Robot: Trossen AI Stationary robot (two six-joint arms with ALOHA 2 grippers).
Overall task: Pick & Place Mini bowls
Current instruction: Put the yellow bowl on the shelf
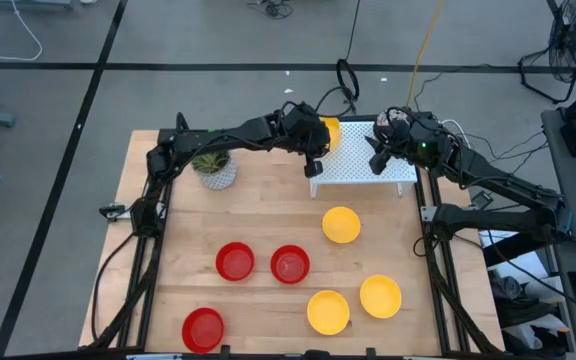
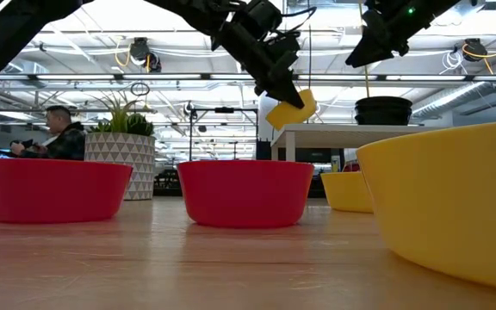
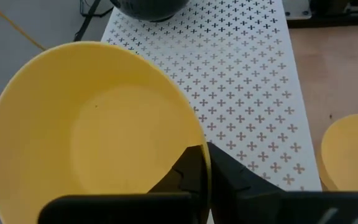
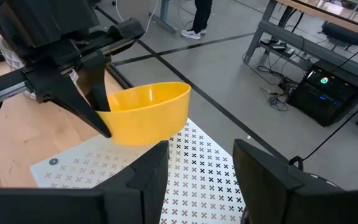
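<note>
My left gripper [image 1: 318, 143] is shut on a yellow mini bowl [image 1: 331, 130] and holds it in the air above the far left corner of a white perforated platform [image 1: 363, 170]. My right gripper [image 4: 197, 174] is open and hovers over the platform's right part, touching nothing. On the wooden table three more yellow bowls [image 1: 341, 224] [image 1: 380, 296] [image 1: 328, 311] and three red bowls [image 1: 235, 261] [image 1: 290, 264] [image 1: 203, 329] rest on their bases. No white speckled bowl is in view. My left gripper pinches the yellow bowl by its rim [image 3: 199, 140], one finger [image 4: 99, 93] inside the bowl and the other finger [image 4: 95, 121] outside against the wall. The fingers slant down from the table's left. The bowl [image 2: 291, 110] is lifted clear of the platform and tilted.
A potted plant [image 1: 214, 168] stands at the table's far left. A dark round object [image 2: 383, 110] sits on the platform under my right gripper. The platform's perforated top [image 3: 247, 93] lies bare below the held bowl. A person [image 2: 63, 133] sits beyond the table.
</note>
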